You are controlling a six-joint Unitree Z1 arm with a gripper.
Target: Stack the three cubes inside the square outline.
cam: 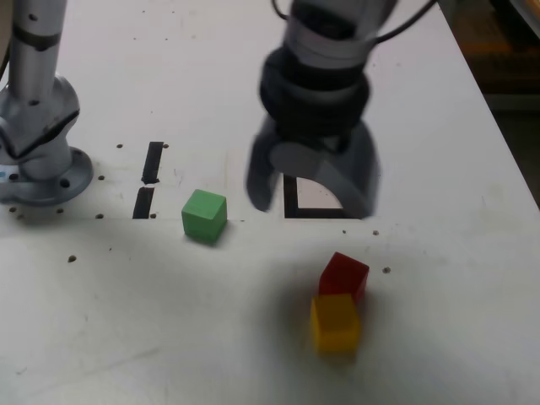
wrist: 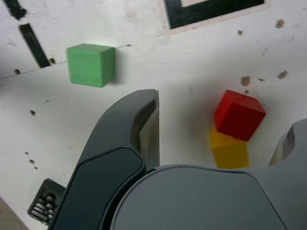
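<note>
My gripper [cam: 310, 201] hangs open and holds nothing, above the table and in front of the square outline [cam: 291, 198], which it partly hides. In the wrist view the gripper [wrist: 219, 122] has its jaws spread wide, and the outline's black border [wrist: 211, 12] shows at the frame's edge. The green cube [cam: 204, 215] [wrist: 90, 64] sits alone towards the exterior view's left of the outline. The red cube [cam: 343, 274] [wrist: 239, 115] and yellow cube [cam: 335, 321] [wrist: 230, 152] touch each other nearer the front. The red one is turned at an angle and overlaps the yellow one's far edge.
The arm's grey base [cam: 38, 160] stands at the exterior view's left. Two short black strips [cam: 152, 160] [cam: 143, 202] lie between the base and the green cube. The table's right edge [cam: 506, 143] runs diagonally, with dark floor beyond it. Small screw holes dot the white top.
</note>
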